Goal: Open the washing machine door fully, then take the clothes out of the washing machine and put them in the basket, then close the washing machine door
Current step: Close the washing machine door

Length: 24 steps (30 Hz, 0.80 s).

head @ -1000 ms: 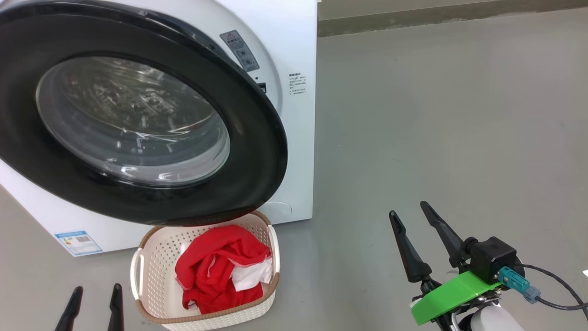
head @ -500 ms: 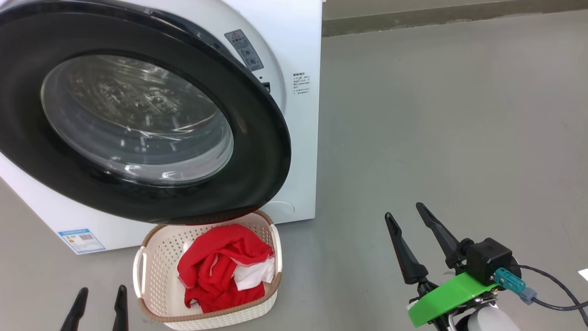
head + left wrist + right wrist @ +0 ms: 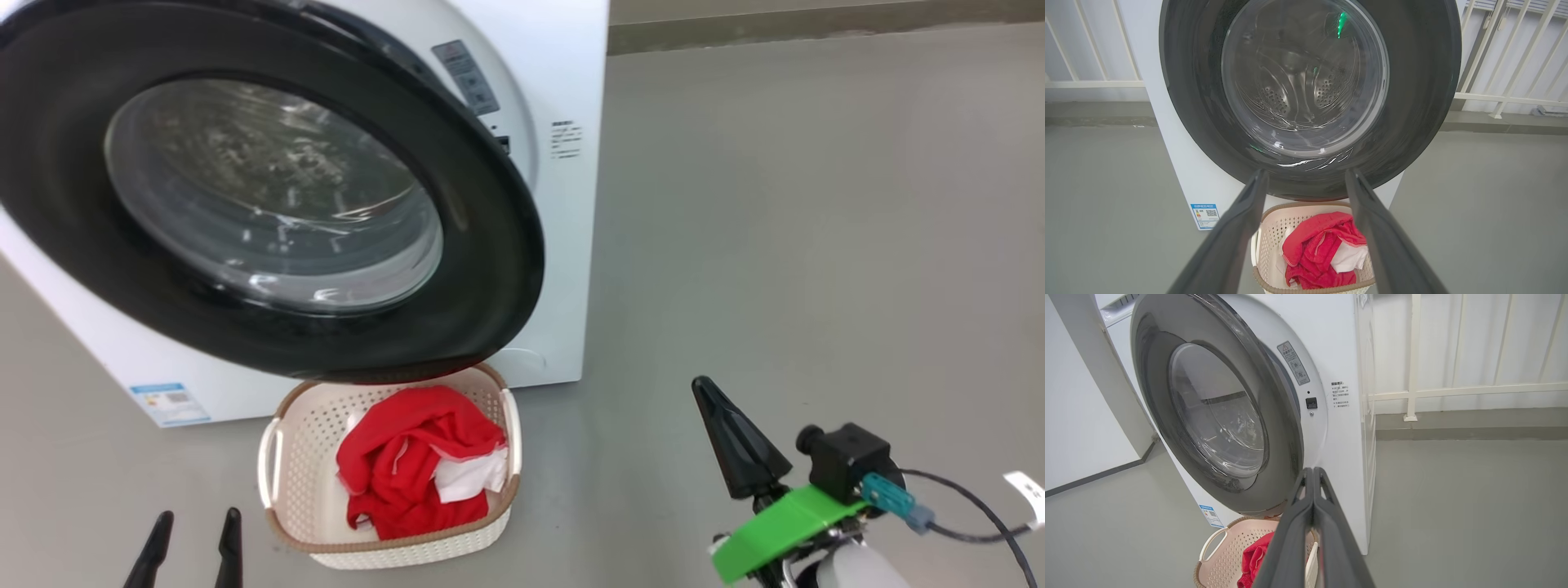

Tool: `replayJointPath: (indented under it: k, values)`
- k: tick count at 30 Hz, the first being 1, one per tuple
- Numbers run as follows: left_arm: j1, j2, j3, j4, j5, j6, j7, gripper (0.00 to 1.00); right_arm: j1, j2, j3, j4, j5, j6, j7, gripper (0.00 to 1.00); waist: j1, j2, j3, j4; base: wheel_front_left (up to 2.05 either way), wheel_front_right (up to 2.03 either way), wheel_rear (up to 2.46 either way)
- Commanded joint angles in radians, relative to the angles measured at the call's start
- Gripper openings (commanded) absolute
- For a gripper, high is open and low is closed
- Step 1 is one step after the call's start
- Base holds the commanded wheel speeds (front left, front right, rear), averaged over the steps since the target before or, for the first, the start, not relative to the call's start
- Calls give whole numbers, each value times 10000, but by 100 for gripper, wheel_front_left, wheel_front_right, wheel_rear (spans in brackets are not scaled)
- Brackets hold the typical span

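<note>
The right gripper [image 3: 704, 387] is pressed shut, the left gripper [image 3: 198, 518] spread wide, both empty. The clothes [image 3: 400, 465] are piled in the basket [image 3: 306, 445] below the door [image 3: 490, 269].

In the head view the washing machine door [image 3: 490, 269] runs off the top and left edges, and its lower rim hides the far end of the basket [image 3: 304, 457]. The blue sticker [image 3: 170, 403] and the printed labels [image 3: 565, 139] are too small to read. The left gripper [image 3: 198, 518] is cut by the bottom edge, leaving 2 fingertips. In the right wrist view the right gripper [image 3: 1312, 471] covers part of the basket and the clothes [image 3: 1253, 555].
</note>
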Motion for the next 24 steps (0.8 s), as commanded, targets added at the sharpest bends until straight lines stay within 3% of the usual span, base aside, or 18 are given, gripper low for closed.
replayJointPath:
  k: [1, 14, 24]
  values:
    - [-383, 88, 296, -201, -31, -55, -89, 100, -551, 26, 236, -179, 80, 65, -65, 0, 0, 0, 66, 188, 0, 0, 0]
    - [-911, 110, -249, -29, -110, -55, -89, 100, -2579, 26, 1274, 2166, 507, 65, -65, 0, 0, 0, 526, 1391, 0, 0, 0]
    - [-1386, -23, -576, 21, -190, -55, -89, 100, -4975, 26, 2335, 3855, 1063, 65, -65, 0, 0, 0, 1169, 2119, 0, 0, 0]
